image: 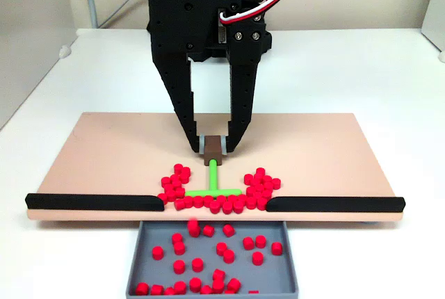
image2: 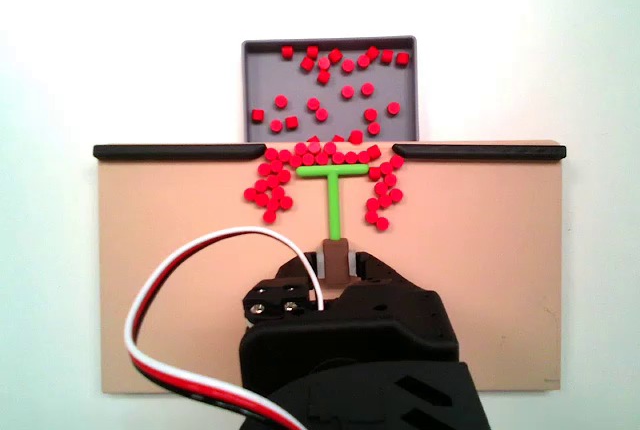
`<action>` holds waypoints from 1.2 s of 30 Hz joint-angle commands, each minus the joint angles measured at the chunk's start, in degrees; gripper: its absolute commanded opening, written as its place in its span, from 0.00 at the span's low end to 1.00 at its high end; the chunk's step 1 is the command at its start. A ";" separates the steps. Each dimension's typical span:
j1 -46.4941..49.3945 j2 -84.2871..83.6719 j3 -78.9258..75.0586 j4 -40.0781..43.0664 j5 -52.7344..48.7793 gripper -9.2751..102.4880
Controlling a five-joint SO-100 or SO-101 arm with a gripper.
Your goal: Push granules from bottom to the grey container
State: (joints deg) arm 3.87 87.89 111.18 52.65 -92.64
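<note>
At the gap in the tan board's (image: 104, 153) black strips (image: 94, 201), the green T-shaped pusher bar (image: 213, 190) meets red plastic granules (image: 257, 184). Black gripper (image: 213, 147) jaws clamp its brown handle (image: 212, 149). More granules lie inside the slate-grey tray (image: 292, 261) just beyond.

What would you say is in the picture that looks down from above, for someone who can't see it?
In this fixed view, the black gripper holds a green T-shaped pusher by its brown handle against red granules at the gap between two black strips. Many granules already lie in the grey container beyond the tan board; others sit beside the pusher.
</note>
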 commanded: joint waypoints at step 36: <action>-1.85 -0.09 -11.07 9.67 8.00 0.08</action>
State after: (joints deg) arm 2.72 85.87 103.27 61.00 -86.31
